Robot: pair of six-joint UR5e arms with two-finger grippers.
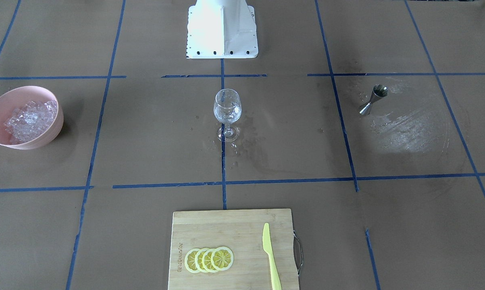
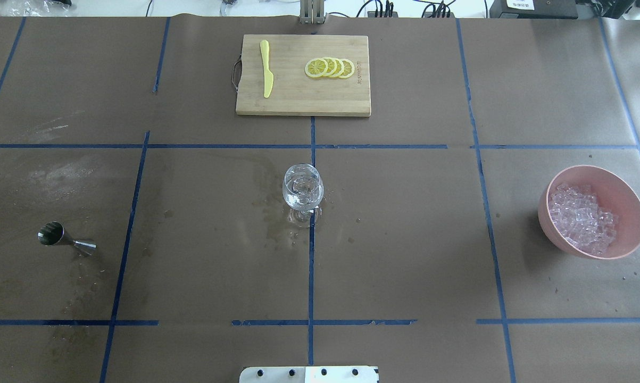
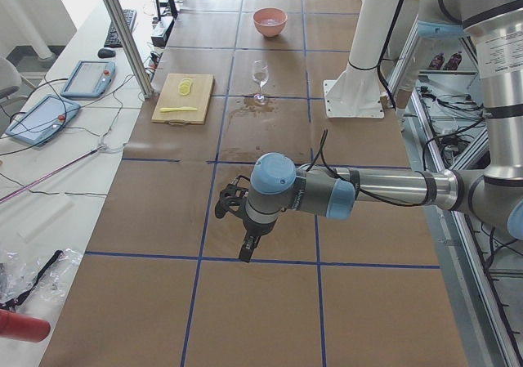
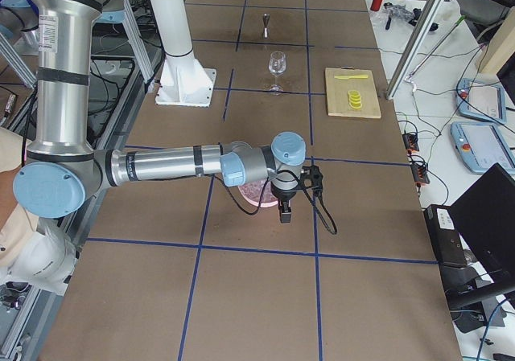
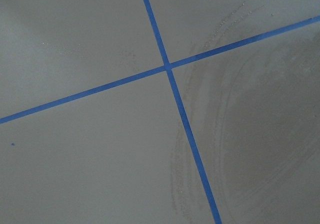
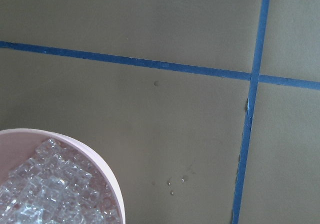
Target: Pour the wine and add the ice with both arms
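A clear stemmed glass (image 1: pixel 227 106) stands at the table's middle, also in the overhead view (image 2: pixel 302 189). Its bowl holds something clear and glassy; I cannot tell wine from ice there. The ice (image 2: pixel 583 219) is heaped in a pink bowl (image 2: pixel 636 223), also in the right wrist view (image 6: pixel 45 194). A steel jigger (image 2: pixel 64 238) stands on the robot's left. My left gripper (image 3: pixel 245 252) hangs over the table in the exterior left view only. My right gripper (image 4: pixel 287 213) hangs beside the bowl in the exterior right view and at the top edge of the exterior left view. I cannot tell whether either is open or shut.
A wooden cutting board (image 2: pixel 298 101) at the far edge carries lemon slices (image 2: pixel 329 68) and a yellow knife (image 2: pixel 266 69). Wet patches (image 2: pixel 277 223) lie around the glass and near the jigger. The white robot base (image 1: pixel 222 28) stands behind the glass.
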